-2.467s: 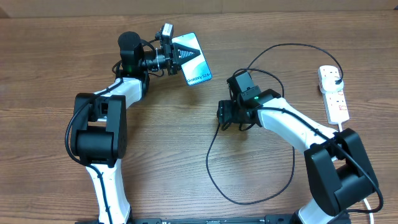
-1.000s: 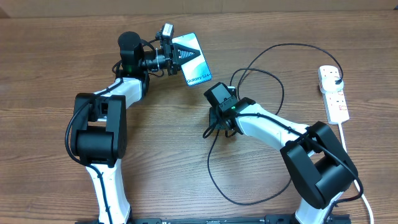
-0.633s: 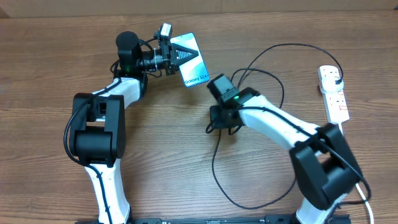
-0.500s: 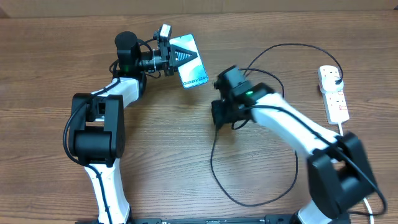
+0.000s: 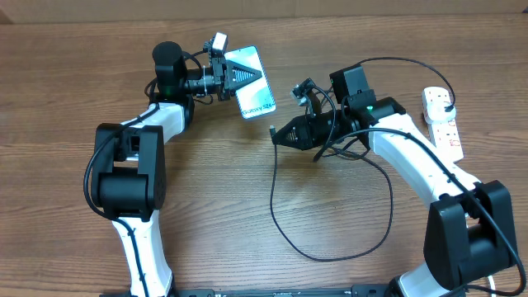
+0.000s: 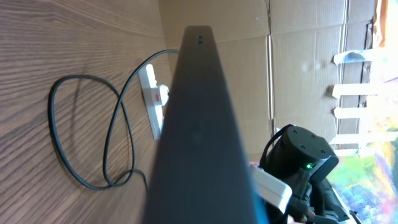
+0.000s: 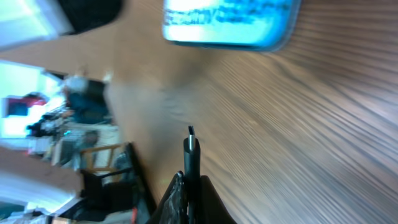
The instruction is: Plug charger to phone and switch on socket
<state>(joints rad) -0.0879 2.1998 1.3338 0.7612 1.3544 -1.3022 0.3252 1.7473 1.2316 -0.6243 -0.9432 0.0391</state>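
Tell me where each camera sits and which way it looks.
Overhead: above the wooden table, looking straight down; both arms show.
Left wrist: on the left arm, sighting along the slim blue-screened phone's edge toward the white power strip; right arm visible.
Right wrist: looks past the right gripper and black charger tip toward the phone.
Shared: all see the phone.

The room is bright, lit evenly from overhead. Seen from above, the table is sharp, with only thin, soft shadows beside the cable. In the left wrist view the phone is too near the lens, dark and soft, and the far right is washed out. The right wrist view is smeared, its left side blown white; only the cable's tip looks crisp.
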